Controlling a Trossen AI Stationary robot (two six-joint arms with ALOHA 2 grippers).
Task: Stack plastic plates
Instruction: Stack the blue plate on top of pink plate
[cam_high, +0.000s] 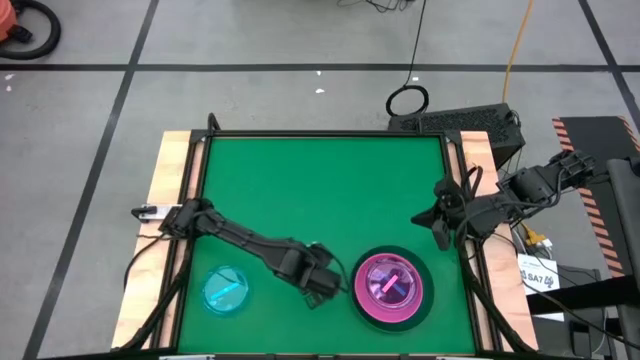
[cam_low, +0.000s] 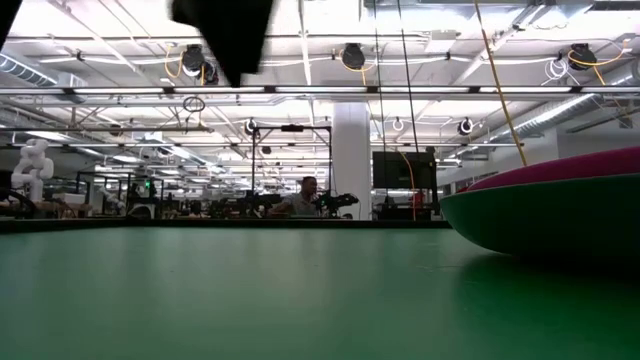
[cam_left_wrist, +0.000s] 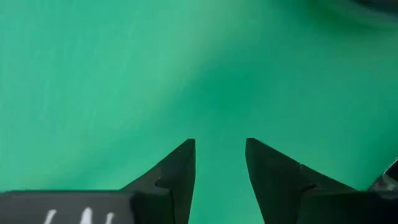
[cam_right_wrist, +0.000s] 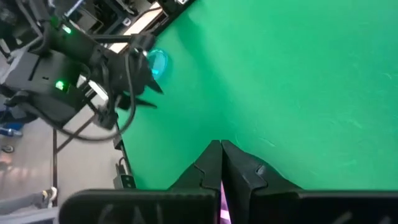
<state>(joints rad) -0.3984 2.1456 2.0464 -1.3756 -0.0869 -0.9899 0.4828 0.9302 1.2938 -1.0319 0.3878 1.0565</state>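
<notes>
Plate stack (cam_high: 390, 287) just beside open, empty left jaws (cam_high: 329, 289).

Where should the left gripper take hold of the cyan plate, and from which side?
Probably the rim of the cyan plate, on its edge facing the left gripper. The plate lies flat and alone on the green table, so only its thin rim offers a pinch; come from above, one finger inside and one outside.

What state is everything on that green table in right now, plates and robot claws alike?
Large dark plate: flat on the table, bottom of the stack.
Opaque pink plate: nested in the dark plate.
Translucent pink plate: on top of the stack.
Cyan plate: alone on the mat, not yet stacked.
Left gripper: open, empty, between the cyan plate and the stack.
Right gripper: shut, empty, at the table's right edge.
</notes>
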